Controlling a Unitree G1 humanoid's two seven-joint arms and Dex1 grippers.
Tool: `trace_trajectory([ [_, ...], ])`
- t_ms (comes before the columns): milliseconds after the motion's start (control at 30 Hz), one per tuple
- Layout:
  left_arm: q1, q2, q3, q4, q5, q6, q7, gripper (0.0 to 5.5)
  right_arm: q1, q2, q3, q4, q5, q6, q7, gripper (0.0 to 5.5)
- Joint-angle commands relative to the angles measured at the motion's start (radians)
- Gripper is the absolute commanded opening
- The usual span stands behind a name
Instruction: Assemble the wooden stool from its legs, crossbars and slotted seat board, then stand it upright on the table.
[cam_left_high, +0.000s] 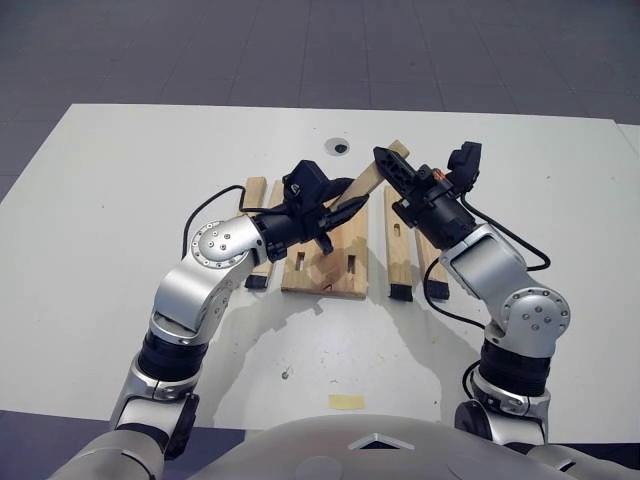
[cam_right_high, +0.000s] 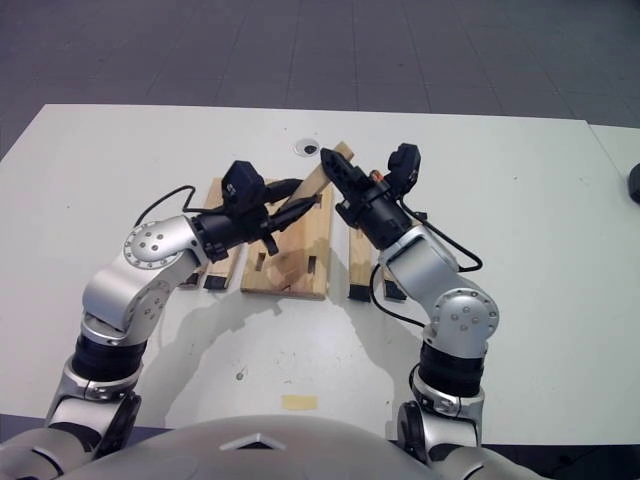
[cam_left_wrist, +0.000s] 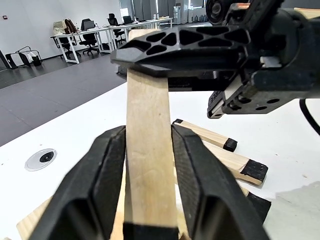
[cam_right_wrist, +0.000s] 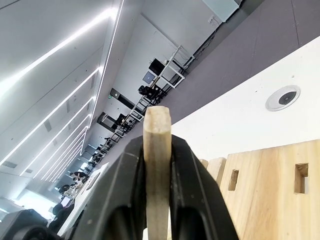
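One wooden leg (cam_left_high: 368, 183) is held slanted above the table by both grippers. My left gripper (cam_left_high: 343, 211) is shut on its lower end, and in the left wrist view the leg (cam_left_wrist: 148, 150) sits tight between the two black fingers (cam_left_wrist: 97, 185). My right gripper (cam_left_high: 393, 166) is shut on its upper end, with the leg (cam_right_wrist: 157, 145) pinched edge-on between its fingers (cam_right_wrist: 122, 195). The slotted seat board (cam_left_high: 345, 270) lies flat under the held leg, and its rectangular slots (cam_right_wrist: 300, 177) are visible.
Loose legs with black end caps lie beside the board: two on the left (cam_left_high: 256, 192), two on the right (cam_left_high: 398, 250), (cam_left_high: 433, 275). A round cable hole (cam_left_high: 340, 147) is behind the board. A yellow tape scrap (cam_left_high: 346, 402) lies near the front edge.
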Motion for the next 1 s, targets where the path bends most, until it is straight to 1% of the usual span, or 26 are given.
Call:
trace_trajectory([
  [33, -0.024, -0.014, 0.091, 0.026, -0.030, 0.021, 0.038, 2.42, 0.046, -0.022, -0.061, 0.011, -0.155, -0.125, 0.019, 0.40],
  [200, -0.028, -0.055, 0.224, 0.075, -0.040, 0.031, 0.161, 3.16, 0.177, -0.051, -0.094, -0.020, -0.350, -0.241, 0.074, 0.40],
  [300, -0.022, -0.075, 0.272, 0.108, -0.013, 0.026, 0.249, 3.55, 0.219, -0.036, -0.072, 0.022, -0.456, -0.293, 0.091, 0.40],
  [500, -0.019, -0.082, 0.257, 0.137, 0.015, 0.025, 0.285, 4.64, 0.171, 0.007, -0.033, 0.102, -0.562, -0.338, 0.112, 0.40],
  [633, -0.017, -0.081, 0.248, 0.162, 0.041, 0.006, 0.300, 5.34, 0.155, 0.032, -0.024, 0.108, -0.583, -0.338, 0.117, 0.40],
  [767, -0.014, -0.086, 0.239, 0.186, 0.060, -0.007, 0.301, 5.40, 0.163, 0.064, -0.008, 0.091, -0.589, -0.318, 0.105, 0.40],
  [1000, -0.005, -0.084, 0.224, 0.209, 0.083, -0.023, 0.296, 5.40, 0.195, 0.095, 0.018, 0.108, -0.662, -0.309, 0.078, 0.40],
])
